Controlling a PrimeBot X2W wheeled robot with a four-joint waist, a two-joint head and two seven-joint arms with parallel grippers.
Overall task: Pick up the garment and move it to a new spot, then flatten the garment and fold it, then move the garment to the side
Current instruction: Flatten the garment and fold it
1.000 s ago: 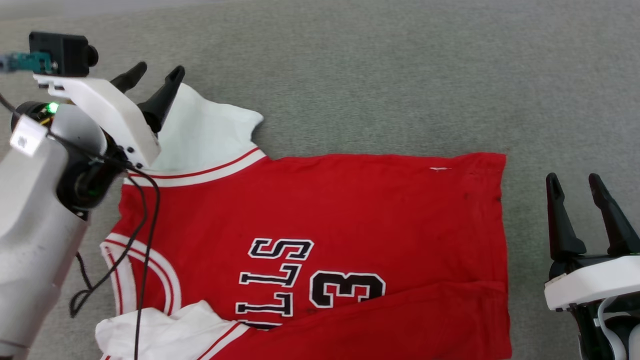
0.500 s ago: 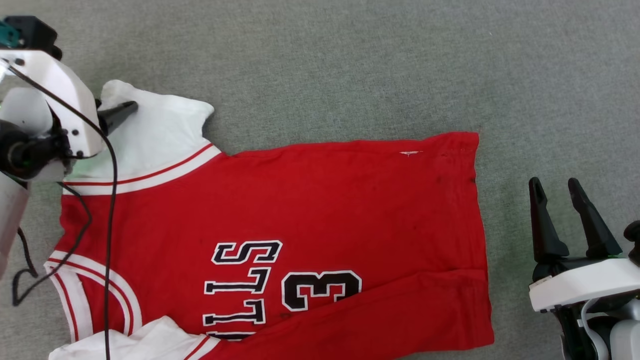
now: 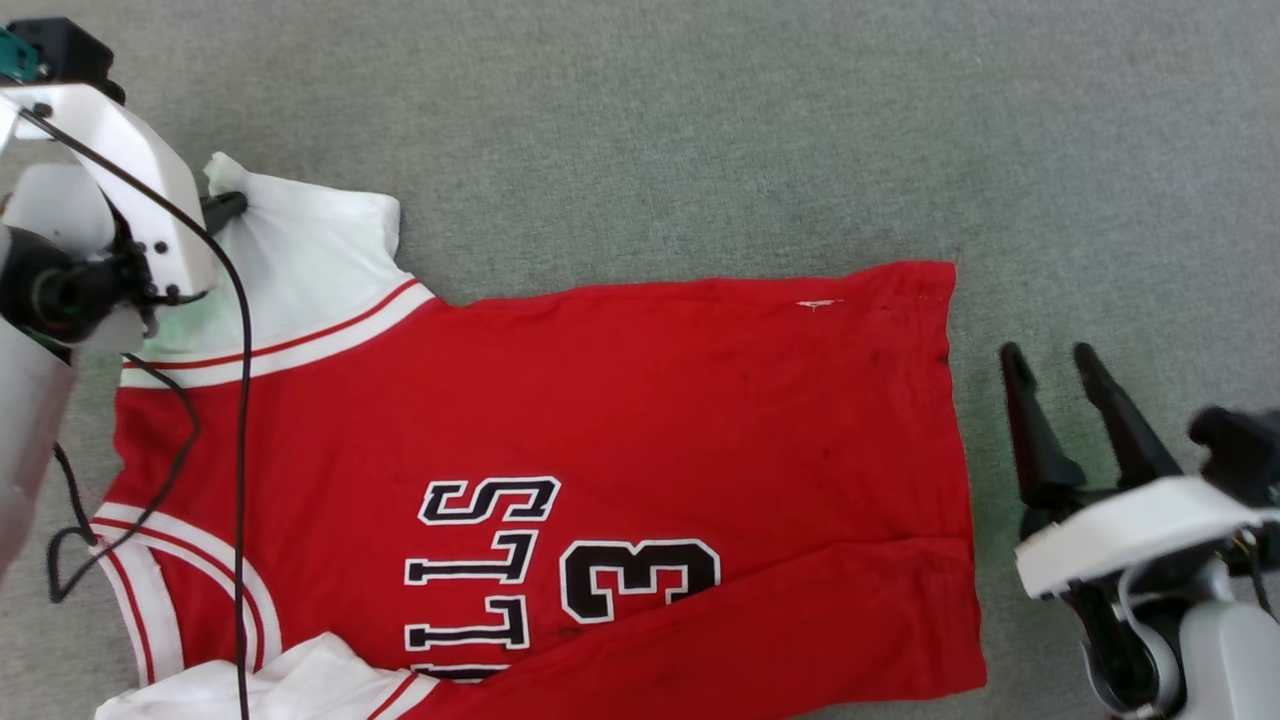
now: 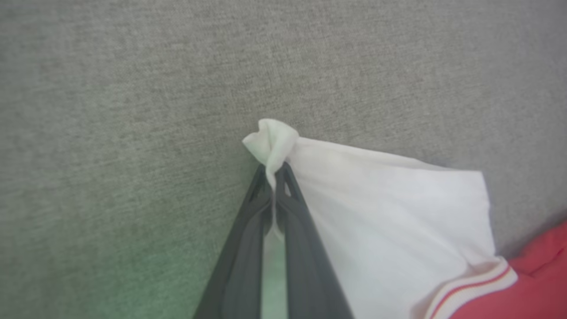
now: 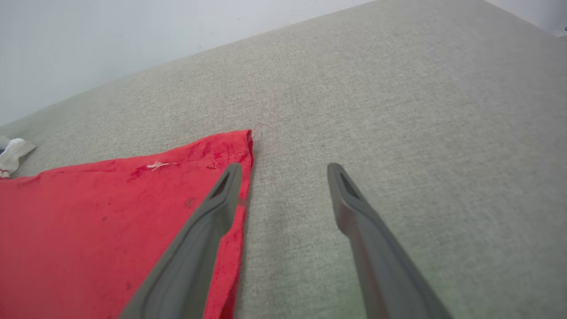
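Observation:
The garment [image 3: 600,400], a red jersey with black "3" and lettering, lies spread on the grey surface, collar to the left, hem to the right. Its far white sleeve [image 3: 310,260] sticks out at upper left. My left gripper [image 3: 228,205] is shut on that sleeve's outer corner; the left wrist view shows the white cloth [image 4: 272,141] bunched between the closed fingers [image 4: 301,248]. My right gripper [image 3: 1050,360] stands open just right of the hem; in the right wrist view its left finger [image 5: 208,221] hovers over the red hem edge [image 5: 239,146]. The near sleeve [image 3: 290,685] lies crumpled at bottom left.
Grey fabric surface [image 3: 700,130] stretches all around the jersey, with wide room beyond it. A pale wall [image 5: 133,35] rises past the far edge in the right wrist view. A black cable [image 3: 240,400] from my left arm hangs over the jersey's shoulder.
My left gripper has dropped onto the far sleeve's corner and closed on it, bunching the cloth. The right gripper has shifted left, nearer the hem. The head camera moved a second ago.

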